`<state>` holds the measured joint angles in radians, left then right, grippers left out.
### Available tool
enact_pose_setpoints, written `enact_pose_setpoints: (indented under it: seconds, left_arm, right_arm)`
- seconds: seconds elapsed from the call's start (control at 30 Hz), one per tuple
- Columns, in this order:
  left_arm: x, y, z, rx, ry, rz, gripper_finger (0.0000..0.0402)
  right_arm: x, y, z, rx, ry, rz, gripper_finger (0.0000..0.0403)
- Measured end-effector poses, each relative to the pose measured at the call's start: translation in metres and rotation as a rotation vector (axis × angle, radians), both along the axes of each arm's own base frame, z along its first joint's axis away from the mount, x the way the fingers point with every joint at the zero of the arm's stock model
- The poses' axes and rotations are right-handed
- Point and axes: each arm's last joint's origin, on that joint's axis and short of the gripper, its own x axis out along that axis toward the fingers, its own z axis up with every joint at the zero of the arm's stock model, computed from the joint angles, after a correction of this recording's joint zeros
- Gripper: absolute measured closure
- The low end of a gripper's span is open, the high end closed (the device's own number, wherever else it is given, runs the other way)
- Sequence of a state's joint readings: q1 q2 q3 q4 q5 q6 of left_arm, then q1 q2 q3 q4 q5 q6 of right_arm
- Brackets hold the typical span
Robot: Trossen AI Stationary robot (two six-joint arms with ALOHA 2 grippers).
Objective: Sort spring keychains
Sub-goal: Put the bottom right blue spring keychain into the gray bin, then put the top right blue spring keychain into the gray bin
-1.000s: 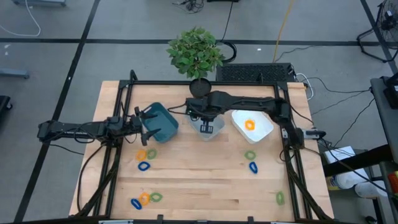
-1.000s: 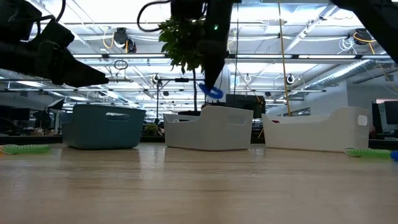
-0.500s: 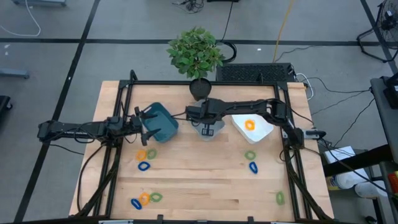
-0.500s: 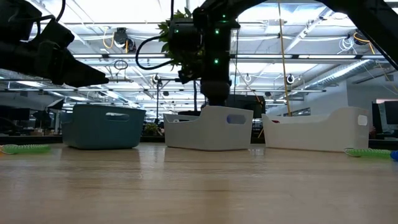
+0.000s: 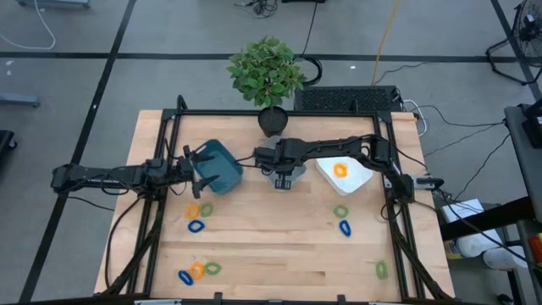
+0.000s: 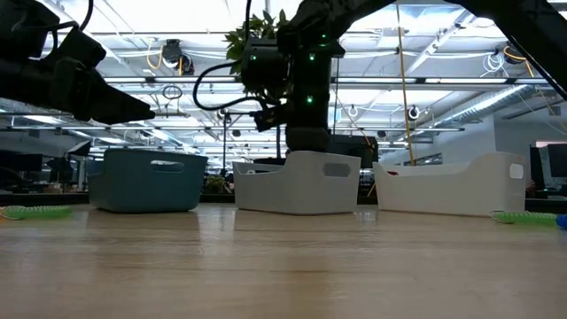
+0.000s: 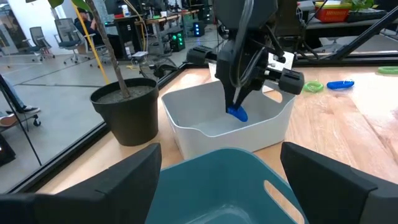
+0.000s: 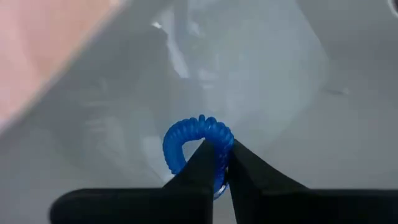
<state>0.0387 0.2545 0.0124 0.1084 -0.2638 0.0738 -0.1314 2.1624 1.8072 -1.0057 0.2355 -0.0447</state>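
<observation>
1. The right gripper (image 8: 214,171) sits low inside the grey-blue bin (image 5: 285,178) at the upper centre of the high view, pinched on a blue spring keychain (image 8: 198,146)
2. The left gripper (image 5: 196,172) hangs wide and empty beside the teal bin (image 5: 222,167), centre left
3. Other keychains (image 5: 200,222) lie loose on the tabletop (image 5: 271,246) in the lower half
4. The coil looks light, springy and prone to snag; pinching one side of the loop should hold it
</observation>
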Motion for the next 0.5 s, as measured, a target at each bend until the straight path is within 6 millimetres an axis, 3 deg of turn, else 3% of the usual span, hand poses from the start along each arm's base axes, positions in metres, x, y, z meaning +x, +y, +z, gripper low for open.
enact_pose_setpoints:
  seconds: [0.2, 0.5]
  left_arm:
    - [0.0000, 0.0000, 0.0000, 0.000, 0.000, 0.000, 0.0066]
    - [0.0000, 0.0000, 0.0001, 0.000, 0.000, 0.000, 0.0066]
  right_arm:
    - [0.0006, 0.0018, -0.0003, 0.052, -0.005, 0.030, 0.0305]
    - [-0.0010, -0.0006, 0.0032, -0.031, 0.011, 0.044, 0.0163]
